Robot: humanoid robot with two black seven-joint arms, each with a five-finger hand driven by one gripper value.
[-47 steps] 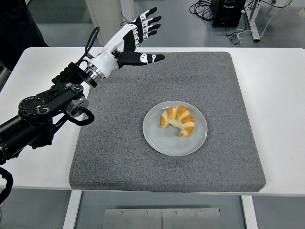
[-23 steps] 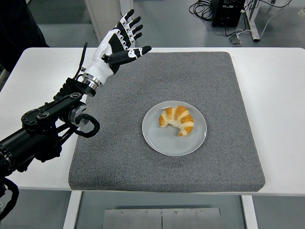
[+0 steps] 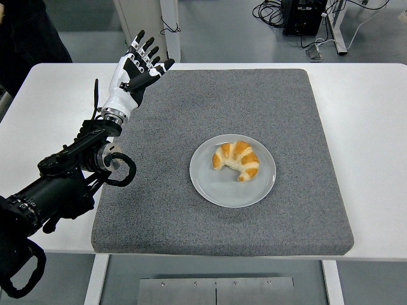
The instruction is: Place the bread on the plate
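Already done, by the look of it: bread (image 3: 236, 160), a golden croissant, lying on the grey plate (image 3: 210, 187), slightly above its middle and wholly inside the rim. Plate sitting near the centre of the grey mat (image 3: 159, 210) that covers most of the white bench (image 3: 375, 146).

Left robot hand (image 3: 135, 66) raised over the mat's far-left corner, fingers spread and upright, palm empty, well apart from plate and bread. Black forearm running down to the picture's left edge. No right arm in view. Dark clothing of a person (image 3: 28, 35) at the top left corner.

Judged as the closing step, placement complete and nothing gripped. Next move likely only a retreat of the arm toward the left edge, kept high and clear of the plate so as not to nudge it. Little risk otherwise, the croissant resting flat and stable.
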